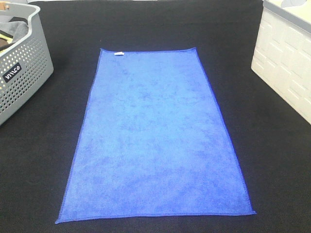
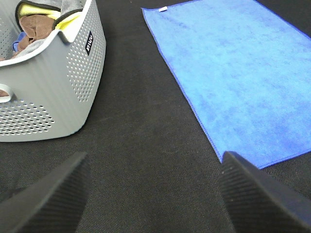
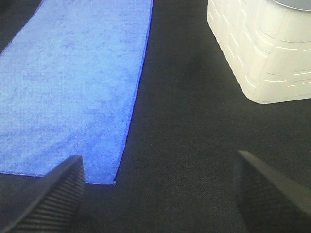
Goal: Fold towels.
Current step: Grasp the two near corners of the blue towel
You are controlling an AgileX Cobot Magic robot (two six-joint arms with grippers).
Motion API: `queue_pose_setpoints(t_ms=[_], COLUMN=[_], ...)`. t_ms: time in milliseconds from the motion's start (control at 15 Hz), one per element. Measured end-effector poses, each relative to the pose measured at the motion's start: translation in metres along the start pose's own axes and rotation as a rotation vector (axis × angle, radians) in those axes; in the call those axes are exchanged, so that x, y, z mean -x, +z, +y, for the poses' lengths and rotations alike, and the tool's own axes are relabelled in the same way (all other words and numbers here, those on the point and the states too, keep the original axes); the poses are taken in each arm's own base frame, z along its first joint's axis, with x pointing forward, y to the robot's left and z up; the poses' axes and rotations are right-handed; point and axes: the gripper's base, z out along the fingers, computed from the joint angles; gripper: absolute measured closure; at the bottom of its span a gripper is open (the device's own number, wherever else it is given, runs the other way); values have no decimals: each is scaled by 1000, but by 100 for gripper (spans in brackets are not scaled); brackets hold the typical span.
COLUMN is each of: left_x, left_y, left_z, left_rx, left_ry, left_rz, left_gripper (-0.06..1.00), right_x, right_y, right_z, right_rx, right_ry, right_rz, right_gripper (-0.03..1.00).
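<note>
Left gripper: jaws spread wide, holding nothing, only black table cover between the pads. Right gripper: same, wide and empty. Neither shows in the overhead view, so their height above the cover is hard to call; probably hovering.

Outward from the jaws: towel lies flat and fully unfolded in the centre of the overhead frame. Its long axis runs from the bottom edge of the frame up toward the top, away from both arms. One short hem is nearest them, at the bottom. Each wrist camera shows one near corner just beyond the inner pad of its gripper: lower-left corner for the left arm, lower-right for the right. The towel sits between the two grippers, inboard of each. Layout is about symmetric, so neither arm is nearer.

Judgement: no fold made yet. The next move wants each gripper on its own near corner, then the near hem carried along the long axis to the far hem, where the white tag sits.

Count: one towel, one tag, two grippers. One grey perforated basket at upper left with cloths heaped inside, and one white bin at upper right. Both stand apart from the towel.
</note>
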Motion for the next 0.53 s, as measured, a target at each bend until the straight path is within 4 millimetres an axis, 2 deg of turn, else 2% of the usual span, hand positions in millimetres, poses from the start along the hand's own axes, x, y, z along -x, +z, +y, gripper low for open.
queue_pose_setpoints(t_ms=[400, 533], left_x=[1, 9], left_y=[0, -3], left_z=[0, -1], left_rx=[-1, -6], left_ry=[-5, -22], left_rz=[-6, -91], left_gripper=[23, 24], right_x=[0, 0], right_y=[0, 1], right_z=[0, 0], right_rx=[0, 0], right_ry=[0, 1], right_rz=[0, 4], right_gripper=[19, 19])
